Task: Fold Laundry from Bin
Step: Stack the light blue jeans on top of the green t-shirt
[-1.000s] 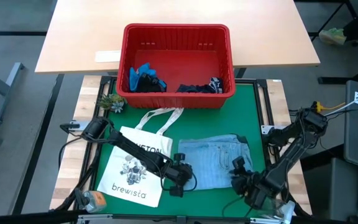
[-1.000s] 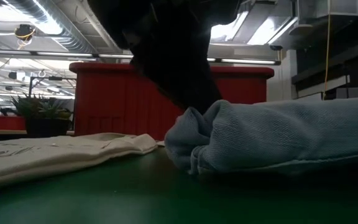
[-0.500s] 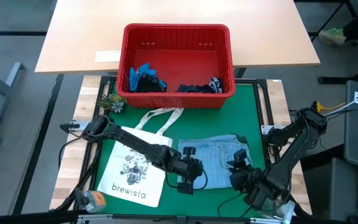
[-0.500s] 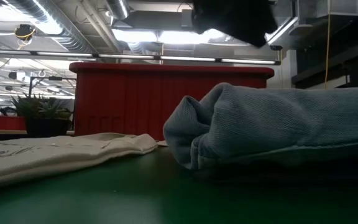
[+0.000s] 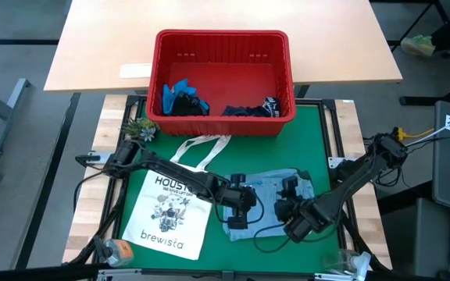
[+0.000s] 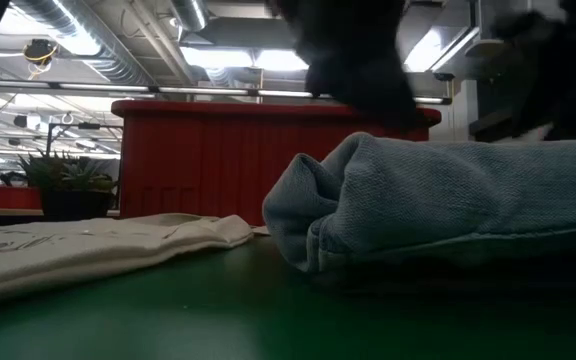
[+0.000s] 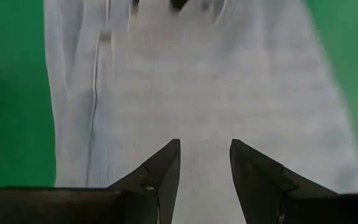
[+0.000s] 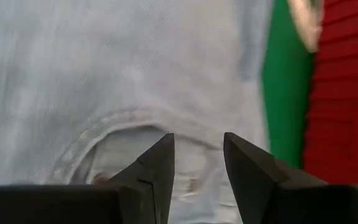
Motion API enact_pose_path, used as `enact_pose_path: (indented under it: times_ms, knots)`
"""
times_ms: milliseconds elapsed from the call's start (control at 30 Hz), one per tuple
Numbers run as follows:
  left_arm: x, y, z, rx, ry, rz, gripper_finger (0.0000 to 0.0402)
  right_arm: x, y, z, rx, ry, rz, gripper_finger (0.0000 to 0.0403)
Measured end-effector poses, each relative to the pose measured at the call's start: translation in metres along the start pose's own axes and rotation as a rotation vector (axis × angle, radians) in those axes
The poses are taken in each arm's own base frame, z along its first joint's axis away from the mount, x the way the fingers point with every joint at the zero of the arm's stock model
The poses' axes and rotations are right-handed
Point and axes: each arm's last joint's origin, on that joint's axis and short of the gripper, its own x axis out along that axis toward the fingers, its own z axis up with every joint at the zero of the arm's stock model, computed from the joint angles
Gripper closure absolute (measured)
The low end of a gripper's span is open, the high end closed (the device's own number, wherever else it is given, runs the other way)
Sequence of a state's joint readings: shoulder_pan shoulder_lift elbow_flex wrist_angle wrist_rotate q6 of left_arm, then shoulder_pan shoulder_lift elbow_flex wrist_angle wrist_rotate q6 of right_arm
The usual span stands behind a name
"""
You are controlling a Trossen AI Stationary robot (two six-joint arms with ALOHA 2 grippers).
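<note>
Both hands are held over the pair of light blue denim jeans (image 5: 266, 204) at the near part of the green worktop (image 5: 319, 148): the left hand (image 5: 239, 211) above its left part, the right hand (image 5: 287, 212) above its right part. In each wrist view the two fingers are seen standing a little apart with bare denim in the gap, so nothing is clamped by either hand. The two hands are set close together over a small, folded garment, and a collision of fingers or wrists could be caused if both are brought down at the same spot. With the cloth lying in thick rolled layers, as seen in the low view (image 6: 438, 205), only the top layer might be pinched, or several at once, and the fold would then be dragged crooked or undone. A sideways pull could also slide the jeans onto the white tote bag (image 5: 166, 217), which lies just beside them on the left, and its handles could be snagged. Farther back, the red bin (image 5: 222, 40) is seen at the far edge of the green mat, with a bright blue garment (image 5: 180, 95) and a dark navy one (image 5: 250, 109) lying inside; these are judged to be waiting for folding.
</note>
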State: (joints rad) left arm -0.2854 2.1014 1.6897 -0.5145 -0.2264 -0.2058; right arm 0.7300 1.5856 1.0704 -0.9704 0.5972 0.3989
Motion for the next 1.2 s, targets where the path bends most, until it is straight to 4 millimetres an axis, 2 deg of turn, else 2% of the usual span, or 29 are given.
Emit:
enact_pose_path:
  times_ms: [133,267,367,500,667,967,1200]
  knots:
    - [0.016,0.007,-0.025,0.007,0.080,0.024,0.0266,0.017,0.007,-0.011,-0.006,0.016,0.035,0.0263]
    - [0.029,0.010,-0.044,-0.035,0.087,0.031,0.0266,0.029,0.012,-0.022,-0.006,0.015,0.036,0.0263]
    - [0.033,0.010,-0.052,-0.052,0.077,0.026,0.0266,0.032,0.013,-0.026,-0.009,0.024,0.041,0.0263]
    - [0.033,0.011,-0.052,-0.053,0.076,0.024,0.0266,0.031,0.013,-0.026,-0.013,0.038,0.059,0.0263]
    - [0.026,0.009,-0.039,-0.049,0.060,0.014,0.0266,0.020,0.007,-0.022,-0.046,0.096,0.068,0.0263]
    - [0.001,0.014,0.004,-0.057,-0.004,0.010,0.0266,-0.013,-0.011,-0.008,-0.107,0.183,0.028,0.0263]
    - [-0.014,0.021,0.024,-0.010,-0.020,0.018,0.0266,-0.016,-0.013,-0.006,-0.108,0.182,0.025,0.0263]
